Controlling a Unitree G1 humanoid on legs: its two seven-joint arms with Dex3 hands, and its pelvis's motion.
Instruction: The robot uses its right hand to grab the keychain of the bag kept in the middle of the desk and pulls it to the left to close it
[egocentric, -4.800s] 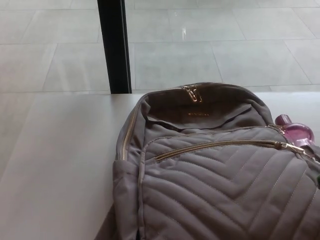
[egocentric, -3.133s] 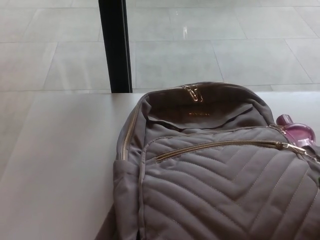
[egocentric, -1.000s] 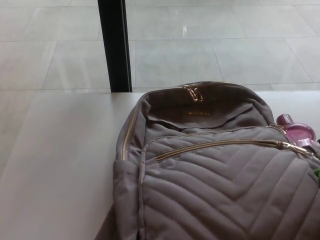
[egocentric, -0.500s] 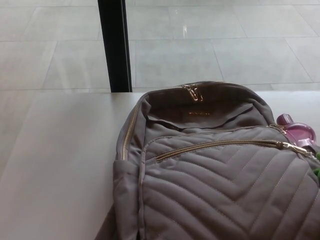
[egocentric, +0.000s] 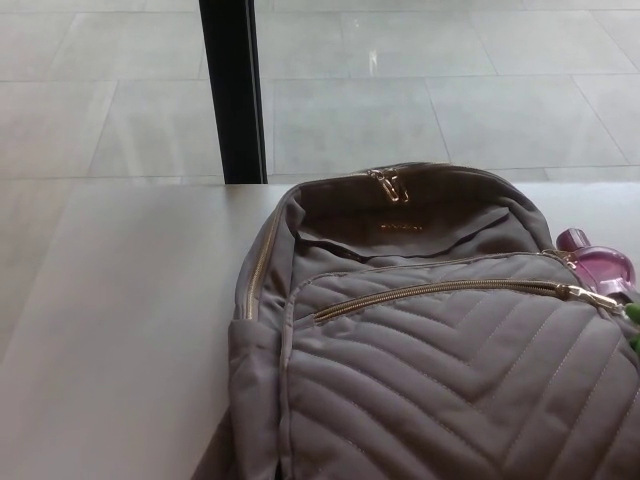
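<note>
A grey-brown quilted backpack (egocentric: 440, 350) lies on its back on a white tabletop (egocentric: 120, 320), its top edge pointing away from me and its lower part cut off by the bottom of the frame. A gold front-pocket zipper (egocentric: 440, 292) runs across the bag from left to right. Its gold zipper pull (egocentric: 592, 296), which I take to be the keychain I must grab, sits at the far right end of that line, close to the right edge of the view. Just beyond it, touching the bag's side, is a pink translucent object (egocentric: 597, 264), possibly a bottle. A tiny green sliver (egocentric: 634, 313) shows at the right edge; I cannot tell what it is. Two more gold top zipper pulls (egocentric: 386, 186) rest at the bag's top seam. Behind the tabletop stand a black post (egocentric: 232, 90) and a pale tiled floor (egocentric: 450, 90).

Neither my right hand nor my left hand is in the picture, so I cannot say how their fingers are set. I judge the task to be at its opening step, the reach. Next my right hand must come in from the right, pinch the pull, and draw it left along the zipper.
</note>
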